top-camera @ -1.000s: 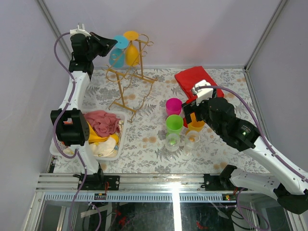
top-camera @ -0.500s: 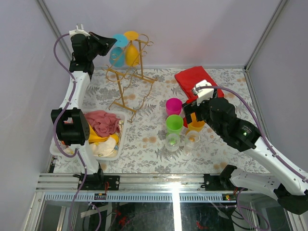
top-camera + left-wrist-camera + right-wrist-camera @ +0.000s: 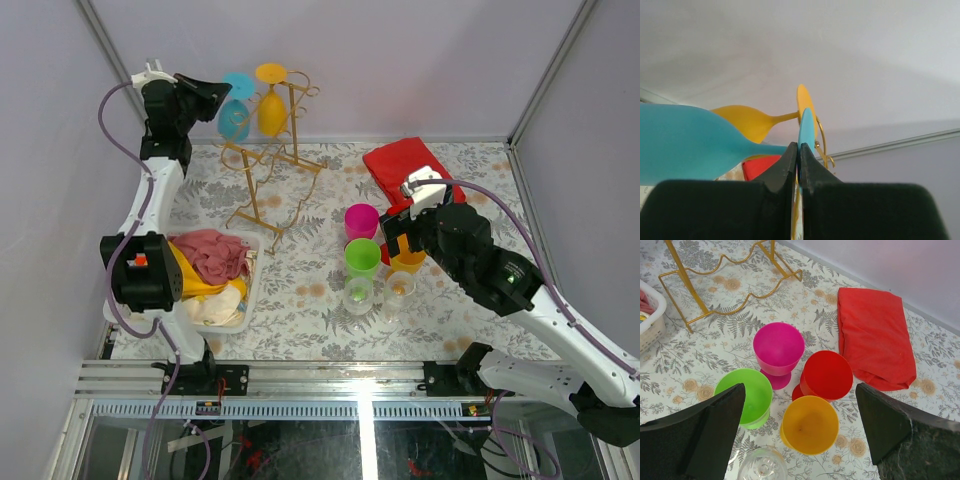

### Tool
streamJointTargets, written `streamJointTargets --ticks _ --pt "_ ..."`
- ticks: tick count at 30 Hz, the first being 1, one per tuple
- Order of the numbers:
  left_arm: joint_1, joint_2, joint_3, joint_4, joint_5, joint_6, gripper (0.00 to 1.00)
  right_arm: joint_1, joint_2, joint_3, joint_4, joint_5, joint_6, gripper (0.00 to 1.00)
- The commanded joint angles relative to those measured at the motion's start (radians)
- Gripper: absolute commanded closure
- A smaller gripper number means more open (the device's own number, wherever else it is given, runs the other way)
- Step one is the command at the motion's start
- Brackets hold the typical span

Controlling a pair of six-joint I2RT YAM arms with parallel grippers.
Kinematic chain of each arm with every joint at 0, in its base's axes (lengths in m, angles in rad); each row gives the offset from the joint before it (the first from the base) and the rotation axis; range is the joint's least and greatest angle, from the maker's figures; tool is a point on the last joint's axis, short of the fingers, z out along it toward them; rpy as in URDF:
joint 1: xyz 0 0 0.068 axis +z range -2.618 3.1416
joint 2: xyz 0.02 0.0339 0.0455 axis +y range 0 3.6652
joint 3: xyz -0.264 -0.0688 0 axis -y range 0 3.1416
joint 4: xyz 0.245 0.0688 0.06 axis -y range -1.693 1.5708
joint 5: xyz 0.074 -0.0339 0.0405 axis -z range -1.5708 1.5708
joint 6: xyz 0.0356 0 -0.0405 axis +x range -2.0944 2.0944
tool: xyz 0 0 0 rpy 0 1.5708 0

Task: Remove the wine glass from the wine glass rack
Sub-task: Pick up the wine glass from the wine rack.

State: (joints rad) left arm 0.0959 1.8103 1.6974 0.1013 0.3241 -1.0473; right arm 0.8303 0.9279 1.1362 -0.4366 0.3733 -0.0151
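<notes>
The gold wire wine glass rack (image 3: pixel 262 170) stands at the back left of the table. A blue wine glass (image 3: pixel 235 115) and a yellow wine glass (image 3: pixel 271 105) hang upside down near its top. My left gripper (image 3: pixel 212 92) is high up, shut on the flat foot of the blue wine glass (image 3: pixel 806 131); its bowl (image 3: pixel 685 142) lies to the left in the left wrist view, the yellow glass (image 3: pixel 747 120) behind it. My right gripper (image 3: pixel 800 425) is open and empty above the cups; it also shows in the top view (image 3: pixel 405 238).
Pink (image 3: pixel 778 347), green (image 3: pixel 745 395), red (image 3: pixel 827 375) and orange (image 3: pixel 809 425) cups and two clear glasses (image 3: pixel 762 467) stand mid-table. A red cloth (image 3: pixel 410 165) lies at the back right. A white basket of cloths (image 3: pixel 205 280) sits front left.
My left gripper has drawn back to the left with the blue glass, moving it a little away from the yellow glass. The right arm has not moved.
</notes>
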Motion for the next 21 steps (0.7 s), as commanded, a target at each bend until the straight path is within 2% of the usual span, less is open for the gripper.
streamJointTargets --ticks 1,12,21 --pt "0.012 -0.082 -0.033 0.135 -0.044 0.001 1.00 0.005 -0.022 0.037 0.007 0.001 0.008 0.01" --pt "0.023 -0.151 -0.052 0.158 -0.037 -0.009 1.00 0.006 -0.043 0.047 -0.010 -0.008 0.027 0.01" --pt "0.027 -0.444 -0.166 0.008 -0.217 0.264 1.00 0.005 -0.061 0.047 -0.010 -0.048 0.063 0.01"
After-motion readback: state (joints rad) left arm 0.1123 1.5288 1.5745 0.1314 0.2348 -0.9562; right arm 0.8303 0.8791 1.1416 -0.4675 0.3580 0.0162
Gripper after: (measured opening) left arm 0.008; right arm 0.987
